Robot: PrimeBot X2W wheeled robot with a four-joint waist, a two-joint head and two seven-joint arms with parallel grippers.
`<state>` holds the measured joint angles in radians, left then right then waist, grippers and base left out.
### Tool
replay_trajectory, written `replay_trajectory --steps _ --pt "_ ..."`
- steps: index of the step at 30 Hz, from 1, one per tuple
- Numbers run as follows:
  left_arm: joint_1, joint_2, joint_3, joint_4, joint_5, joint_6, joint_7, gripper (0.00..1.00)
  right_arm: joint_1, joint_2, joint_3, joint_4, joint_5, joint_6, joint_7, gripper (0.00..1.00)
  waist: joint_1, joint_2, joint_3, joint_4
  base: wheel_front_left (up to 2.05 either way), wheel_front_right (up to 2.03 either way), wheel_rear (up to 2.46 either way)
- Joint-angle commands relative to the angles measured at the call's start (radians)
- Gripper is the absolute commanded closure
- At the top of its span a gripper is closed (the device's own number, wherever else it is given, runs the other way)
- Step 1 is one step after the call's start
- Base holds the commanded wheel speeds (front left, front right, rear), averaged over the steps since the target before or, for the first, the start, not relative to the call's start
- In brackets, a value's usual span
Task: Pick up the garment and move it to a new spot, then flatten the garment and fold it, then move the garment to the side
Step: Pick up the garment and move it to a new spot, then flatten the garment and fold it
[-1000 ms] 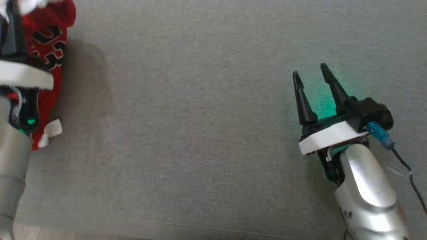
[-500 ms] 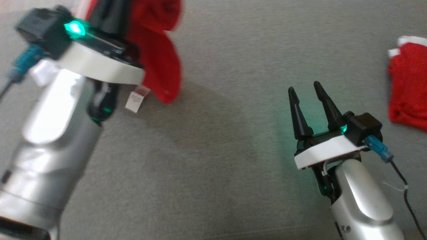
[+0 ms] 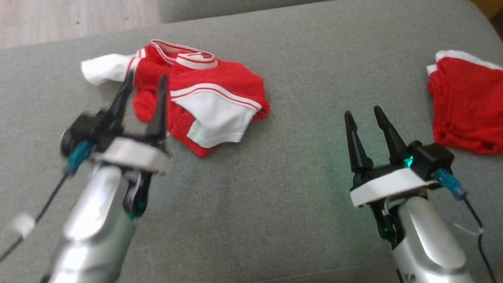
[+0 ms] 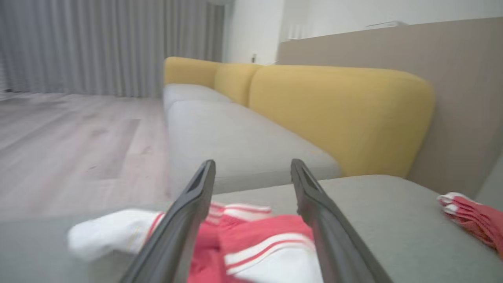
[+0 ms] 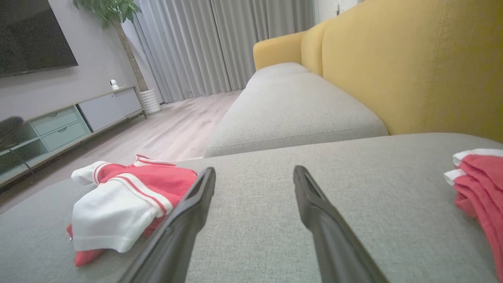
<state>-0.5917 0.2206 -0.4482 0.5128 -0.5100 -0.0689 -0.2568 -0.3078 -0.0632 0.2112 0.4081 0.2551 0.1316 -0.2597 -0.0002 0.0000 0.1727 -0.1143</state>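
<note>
**While the garment lies crumpled, flattening waits**

Because it rests on the grey sofa cushion, toward the far left, the moving step seems done. The left gripper hovers just beside it, fingers spread and empty; the right gripper too (well apart from it). Next, I judge, both must take opposite edges and pull flat.

The head camera looked down on the sofa. Both wrist cameras sat low near its seat, sharing the garment.
</note>
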Motion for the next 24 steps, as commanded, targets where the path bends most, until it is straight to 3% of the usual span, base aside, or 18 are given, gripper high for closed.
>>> replay_trajectory --steps 1,7,14,24 --pt "0.021 0.021 0.085 -0.036 0.029 0.018 -0.005 0.0 0.001 0.013 0.01 -0.026 0.01 -0.001 -0.002 0.0 0.0002 0.0 -0.017 0.018 0.0 0.0 0.0" --pt "0.253 -0.025 0.284 -0.095 0.121 0.035 -0.005 0.0 0.039 0.013 -0.009 -0.014 0.011 -0.001 -0.002 0.0 0.0002 0.0 -0.062 0.055 0.0 0.0 0.0" --pt "0.491 -0.118 0.465 -0.184 0.221 0.007 -0.005 0.0 0.108 0.013 -0.023 0.01 0.002 -0.001 -0.002 0.0 0.0002 0.0 -0.117 0.082 0.0 0.0 0.0" --pt "0.584 -0.169 0.532 -0.206 0.281 -0.033 -0.005 0.0 0.137 0.013 -0.003 0.017 -0.012 -0.001 -0.002 0.0 0.0002 0.0 -0.109 0.109 0.0 0.0 0.0"
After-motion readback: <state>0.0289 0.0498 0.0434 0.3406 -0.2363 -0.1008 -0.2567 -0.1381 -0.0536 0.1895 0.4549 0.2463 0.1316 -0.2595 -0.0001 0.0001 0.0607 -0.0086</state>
